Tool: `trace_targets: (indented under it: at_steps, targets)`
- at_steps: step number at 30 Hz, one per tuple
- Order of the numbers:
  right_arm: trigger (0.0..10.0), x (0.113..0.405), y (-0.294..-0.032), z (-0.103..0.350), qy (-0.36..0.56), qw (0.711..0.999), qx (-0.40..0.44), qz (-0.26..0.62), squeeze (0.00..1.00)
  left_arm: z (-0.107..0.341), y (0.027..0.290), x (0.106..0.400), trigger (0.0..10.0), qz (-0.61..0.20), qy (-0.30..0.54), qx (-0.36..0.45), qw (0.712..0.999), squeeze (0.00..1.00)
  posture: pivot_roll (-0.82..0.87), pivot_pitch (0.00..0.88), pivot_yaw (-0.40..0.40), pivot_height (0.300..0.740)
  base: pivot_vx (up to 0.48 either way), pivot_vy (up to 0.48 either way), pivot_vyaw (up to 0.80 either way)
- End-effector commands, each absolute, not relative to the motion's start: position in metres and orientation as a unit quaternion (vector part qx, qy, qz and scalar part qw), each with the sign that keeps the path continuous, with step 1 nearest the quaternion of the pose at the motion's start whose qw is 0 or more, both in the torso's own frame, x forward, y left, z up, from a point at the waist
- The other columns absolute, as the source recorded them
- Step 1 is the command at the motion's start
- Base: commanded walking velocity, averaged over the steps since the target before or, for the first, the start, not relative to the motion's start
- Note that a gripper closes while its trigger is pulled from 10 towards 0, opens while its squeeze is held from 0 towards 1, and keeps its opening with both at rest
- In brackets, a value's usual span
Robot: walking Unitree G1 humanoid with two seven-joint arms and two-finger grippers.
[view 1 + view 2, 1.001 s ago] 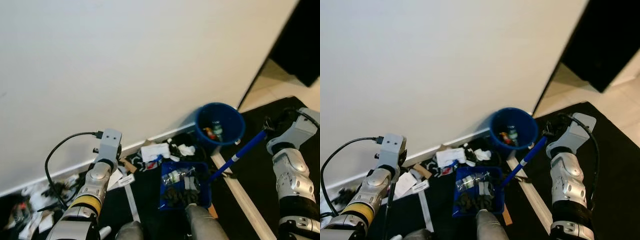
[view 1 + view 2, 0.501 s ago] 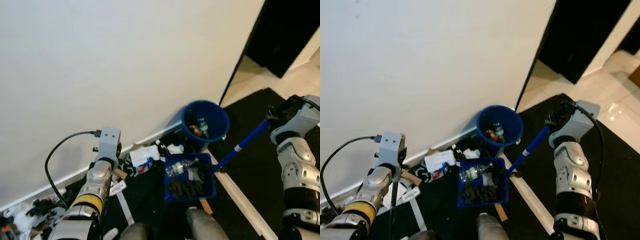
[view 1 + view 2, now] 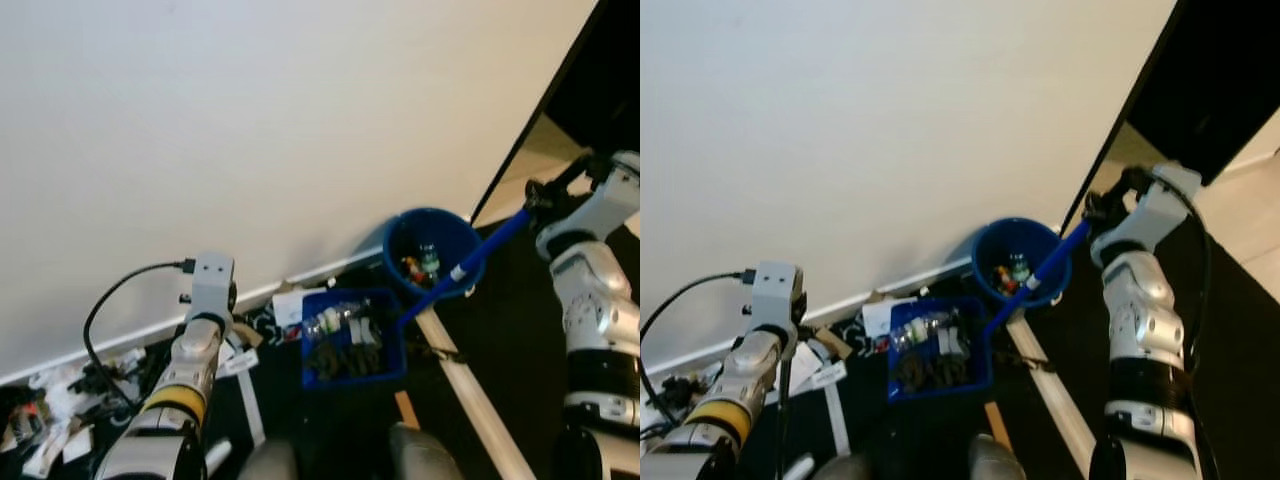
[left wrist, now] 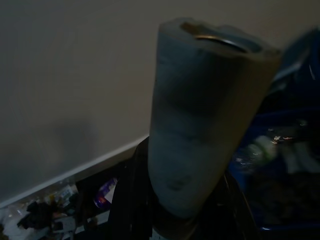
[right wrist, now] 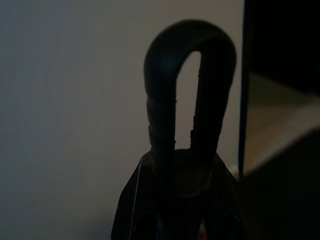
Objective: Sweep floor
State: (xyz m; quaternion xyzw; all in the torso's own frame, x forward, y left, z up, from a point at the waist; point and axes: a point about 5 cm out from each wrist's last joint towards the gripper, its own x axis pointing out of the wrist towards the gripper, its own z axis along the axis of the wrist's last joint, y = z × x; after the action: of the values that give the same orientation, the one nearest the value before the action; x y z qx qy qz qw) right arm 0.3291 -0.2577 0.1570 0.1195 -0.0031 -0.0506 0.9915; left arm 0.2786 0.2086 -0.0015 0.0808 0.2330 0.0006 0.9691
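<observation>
A blue long-handled dustpan (image 3: 352, 336), loaded with dark rubbish and a crushed bottle, hangs close to the white wall's skirting board. Its blue handle (image 3: 465, 265) slants up over the rim of a round blue bin (image 3: 432, 252) that holds some litter. My right gripper (image 3: 540, 196) is raised near the doorway and shut on the handle's top; in the right wrist view the black loop end (image 5: 189, 85) rises from between the fingers. My left gripper (image 4: 181, 221) is shut on a grey broom handle (image 4: 202, 125), to the left of the dustpan.
Scraps of paper and litter (image 3: 55, 410) lie along the skirting board at the left, and white papers (image 3: 290, 304) sit beside the dustpan. A pale strip (image 3: 470, 392) runs across the dark floor. A dark doorway (image 3: 605, 80) opens at the right. A black cable (image 3: 105, 310) loops off my left wrist.
The camera has shifted. My right arm has risen and carried the dustpan up towards the wall, so that its handle now crosses the bin's rim. The left arm has shifted too.
</observation>
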Motion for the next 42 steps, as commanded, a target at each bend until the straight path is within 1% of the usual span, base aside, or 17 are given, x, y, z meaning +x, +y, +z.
trace_targets:
  at_steps: [1,7,11,17,21,25,28,29,32,34,39,42]
  targets:
    - [10.0,0.337,-0.248,0.183,-0.044,0.991,0.128,-0.019,0.0,-0.005,0.204,0.277,10.0,0.005,0.24,0.057,0.969,0.0,0.06,0.0,-0.031,0.74,0.0,-0.48,0.0]
    - [10.0,0.344,-0.246,0.191,-0.042,0.991,0.127,-0.01,0.0,-0.005,0.206,0.277,10.0,0.013,0.241,0.058,0.969,0.0,0.06,0.0,-0.035,0.74,0.0,-0.439,0.0]
    - [10.0,0.346,-0.243,0.191,-0.036,0.991,0.133,-0.002,0.0,-0.006,0.209,0.276,10.0,0.03,0.243,0.057,0.968,0.0,0.06,0.0,-0.04,0.74,0.0,0.0,0.0]
    - [10.0,0.349,-0.237,0.191,-0.033,0.99,0.14,0.006,0.0,-0.008,0.21,0.275,10.0,0.029,0.253,0.064,0.965,0.0,0.06,0.0,-0.037,0.74,0.0,0.0,0.0]
    - [10.0,0.352,-0.234,0.198,-0.045,0.988,0.149,0.012,0.0,-0.008,0.21,0.275,10.0,0.026,0.253,0.068,0.965,0.0,0.06,0.0,-0.037,0.74,0.0,0.0,0.0]
    - [10.0,0.357,-0.235,0.214,-0.074,0.985,0.155,0.015,0.0,-0.007,0.207,0.277,10.0,0.016,0.253,0.074,0.964,0.0,0.06,0.0,-0.035,0.74,0.0,0.0,0.0]
    - [10.0,0.359,-0.236,0.224,-0.091,0.983,0.158,0.014,0.0,-0.007,0.206,0.277,10.0,0.012,0.252,0.075,0.965,0.0,0.06,0.0,-0.036,0.74,0.0,0.0,0.0]
    - [10.0,0.361,-0.24,0.234,-0.112,0.981,0.16,0.008,0.0,-0.007,0.204,0.278,10.0,0.007,0.253,0.083,0.964,0.0,0.06,0.0,-0.036,0.74,0.0,-0.48,0.0]
    - [10.0,0.363,-0.245,0.247,-0.14,0.976,0.168,-0.001,0.0,-0.008,0.204,0.277,10.0,0.009,0.256,0.084,0.963,0.0,0.06,0.0,-0.034,0.74,0.0,-0.48,0.0]
    - [10.0,0.364,-0.248,0.253,-0.153,0.973,0.174,-0.003,0.0,-0.009,0.204,0.276,10.0,0.018,0.258,0.069,0.964,0.0,0.06,0.0,-0.034,0.74,0.0,0.0,0.0]
    - [10.0,0.369,-0.253,0.265,-0.171,0.97,0.174,-0.01,0.0,-0.01,0.204,0.276,10.0,0.019,0.261,0.064,0.963,0.0,0.05,0.0,-0.035,0.74,0.0,0.0,0.0]
    - [10.0,0.373,-0.261,0.273,-0.184,0.969,0.165,-0.022,0.0,-0.01,0.203,0.275,10.0,0.017,0.263,0.063,0.963,0.0,0.05,0.0,-0.04,0.74,0.0,0.0,0.0]
